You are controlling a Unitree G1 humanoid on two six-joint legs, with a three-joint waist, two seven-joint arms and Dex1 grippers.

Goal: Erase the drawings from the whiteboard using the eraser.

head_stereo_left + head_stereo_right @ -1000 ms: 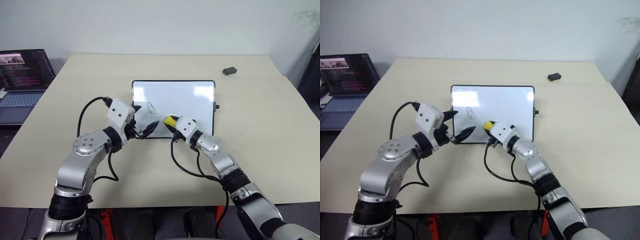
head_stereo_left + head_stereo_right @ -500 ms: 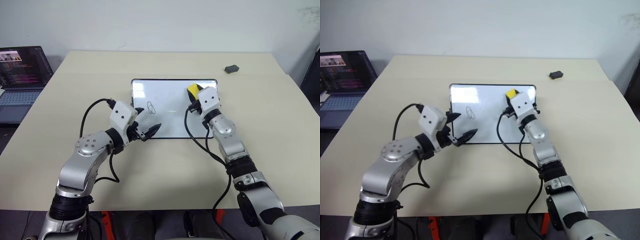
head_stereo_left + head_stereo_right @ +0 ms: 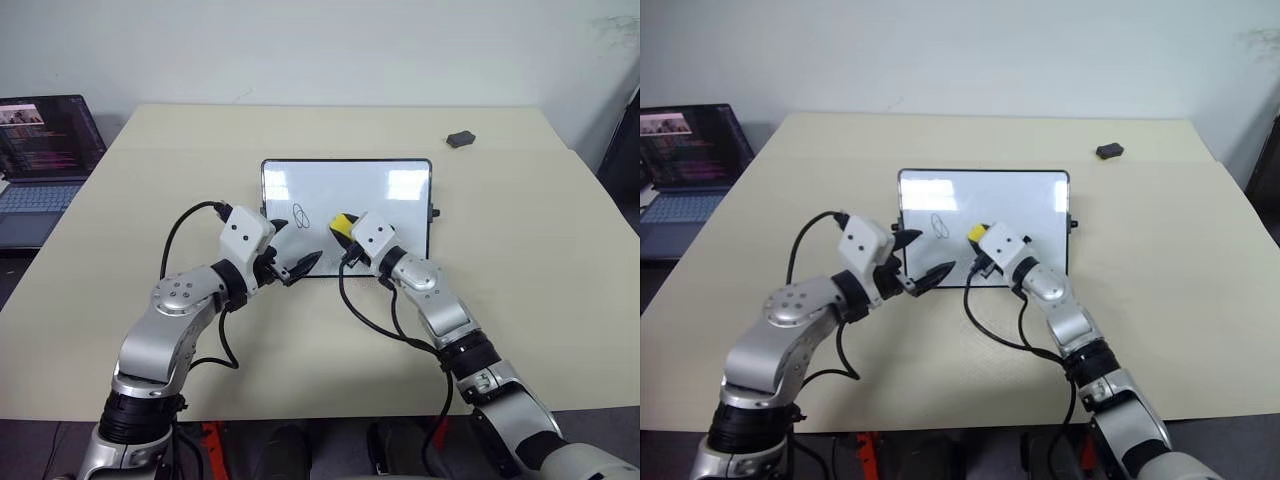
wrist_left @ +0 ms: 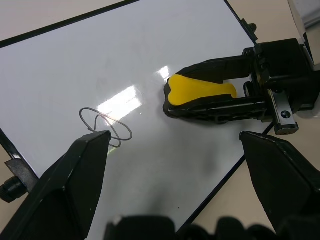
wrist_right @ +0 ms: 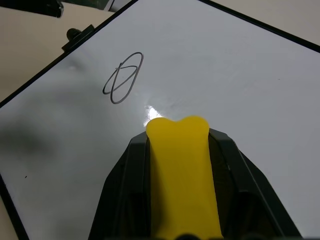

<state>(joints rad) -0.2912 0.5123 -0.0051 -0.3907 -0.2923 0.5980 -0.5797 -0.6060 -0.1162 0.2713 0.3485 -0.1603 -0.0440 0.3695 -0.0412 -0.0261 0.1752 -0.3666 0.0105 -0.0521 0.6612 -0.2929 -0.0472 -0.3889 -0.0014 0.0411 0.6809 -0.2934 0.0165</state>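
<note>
This is looking like an office or lab room: a plain beige surface (image 3: 300, 350) is standing against a bare white wall (image 3: 320, 50), and an open laptop (image 3: 45, 150) is glowing beside it.

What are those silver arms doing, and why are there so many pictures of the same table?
They belong to a robot. Two pictures come from cameras in its head, looking down; two come from small cameras on its wrists. On the table lies a whiteboard with one drawing, an oval loop. The right gripper has its black fingers shut on a yellow eraser, near the loop. The left gripper is open at the board's corner, holding nothing. There is also a laptop and a small dark lump.
</note>
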